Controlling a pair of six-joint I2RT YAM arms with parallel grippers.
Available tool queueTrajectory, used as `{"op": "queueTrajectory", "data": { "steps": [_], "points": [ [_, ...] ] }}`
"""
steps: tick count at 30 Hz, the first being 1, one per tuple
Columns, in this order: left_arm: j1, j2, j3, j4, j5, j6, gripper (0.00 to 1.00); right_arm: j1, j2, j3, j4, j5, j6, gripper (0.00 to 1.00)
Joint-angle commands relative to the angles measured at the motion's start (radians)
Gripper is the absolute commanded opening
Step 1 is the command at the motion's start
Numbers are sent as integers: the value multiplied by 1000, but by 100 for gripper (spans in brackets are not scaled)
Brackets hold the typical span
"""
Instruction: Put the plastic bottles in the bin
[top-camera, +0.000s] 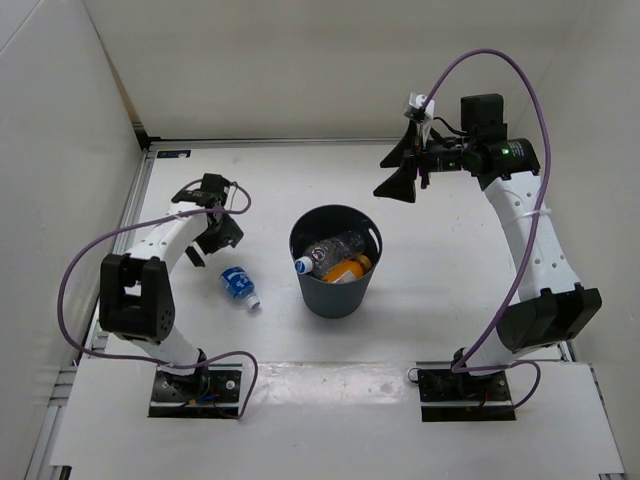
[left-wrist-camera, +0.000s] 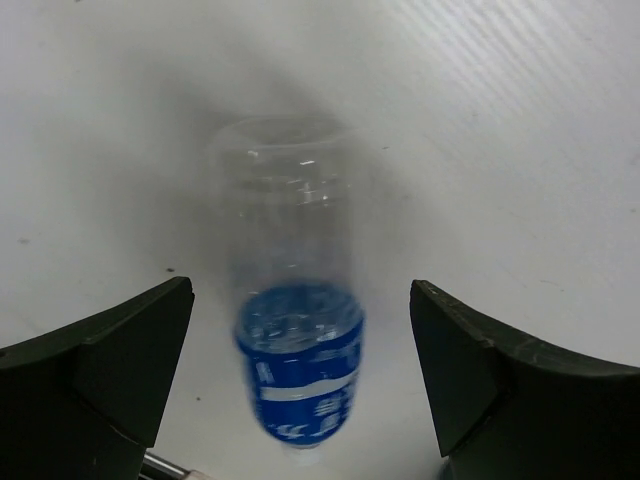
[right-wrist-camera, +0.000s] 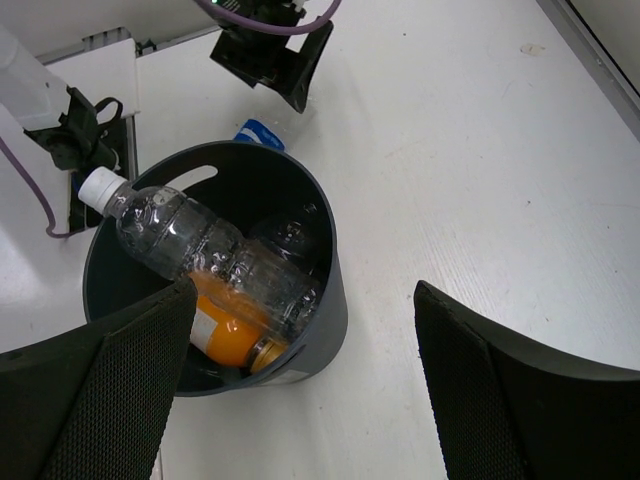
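The blue-label bottle (top-camera: 238, 285) lies on the worktop (top-camera: 450, 300) near the bin (top-camera: 335, 298). We see the left jaws wide apart near it, and the right jaws wide apart too.

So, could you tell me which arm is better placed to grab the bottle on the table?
Left arm: its open jaws face the blue-labelled bottle lying left of the bin, while the right arm is raised beyond the bin's far side.

White links (top-camera: 530, 235), black joint housings (top-camera: 135, 295), purple cables (top-camera: 485, 52), dark wedge-shaped tool fingers (left-wrist-camera: 100, 370), black base plates (top-camera: 480, 395).
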Motion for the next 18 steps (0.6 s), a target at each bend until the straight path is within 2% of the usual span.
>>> {"op": "queueTrajectory", "data": {
  "steps": [1, 7, 14, 18],
  "points": [
    [-3, 33, 61, 88, 60, 63, 100, -12, -4, 42, -34, 8, -17, 90],
    [-24, 99, 103, 55, 74, 51, 100, -15, -6, 42, -51, 28, -23, 90],
    [-23, 57, 32, 42, 61, 26, 100, -26, 2, 47, -65, 30, -39, 90],
    [-21, 24, 44, 29, 51, 31, 100, -24, 9, 48, -73, 28, -48, 90]
  ]
}}
